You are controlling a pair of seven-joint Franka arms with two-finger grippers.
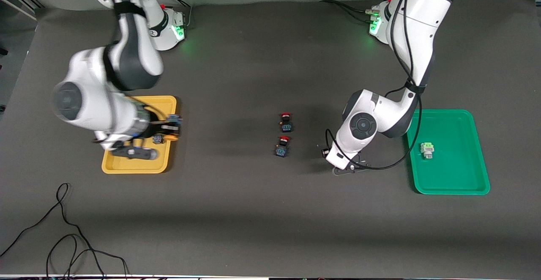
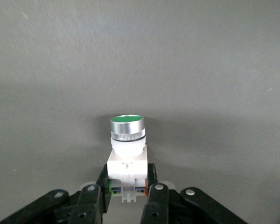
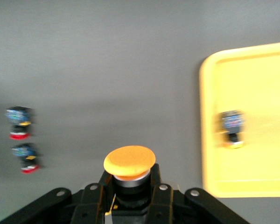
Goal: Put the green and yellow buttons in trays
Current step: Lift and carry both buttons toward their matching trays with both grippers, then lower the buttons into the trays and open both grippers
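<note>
Left gripper (image 2: pixel 126 205) pinches the white body of a green-topped button (image 2: pixel 126 140) with a silver collar, low at the table mat beside the green tray (image 1: pixel 473 174). Right gripper (image 3: pixel 129 198) is clamped on an orange-yellow capped button (image 3: pixel 129 163), over the edge of the yellow tray (image 1: pixel 127 168)

Count: two trays. In the green tray, one pale white-green button (image 1: pixel 427 149). In the yellow tray, one dark-bodied button (image 3: pixel 232 128). Between the trays, two red-capped buttons (image 1: pixel 284 134), dark bodies, close together

Glossy plastic trays (image 1: pixel 452 187), matt cloth-like table (image 1: pixel 253 212), metal-ringed green button (image 2: pixel 127 126)
</note>
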